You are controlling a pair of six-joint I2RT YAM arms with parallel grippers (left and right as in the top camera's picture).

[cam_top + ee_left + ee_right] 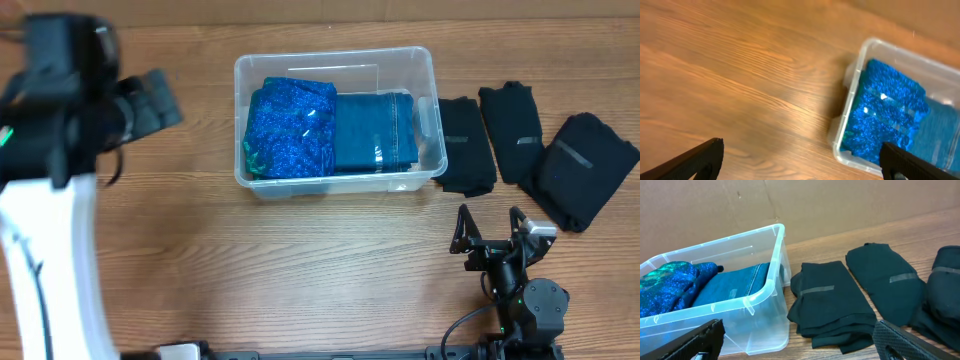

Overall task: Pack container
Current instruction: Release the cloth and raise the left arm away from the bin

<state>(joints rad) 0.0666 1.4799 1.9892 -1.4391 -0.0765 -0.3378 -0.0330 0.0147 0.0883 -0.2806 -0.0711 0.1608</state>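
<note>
Clear plastic forms the container (338, 184), set centrally on the table (300, 270) and loaded with a blue sparkly garment (290, 128) and a folded teal garment (375, 130) side by side. Three black garments (512, 130) are laid just right of it, judged to be staged for the right gripper (490, 222), whose jaws are spread empty. The left gripper (802, 162) is likewise spread empty, held left of the container
</note>
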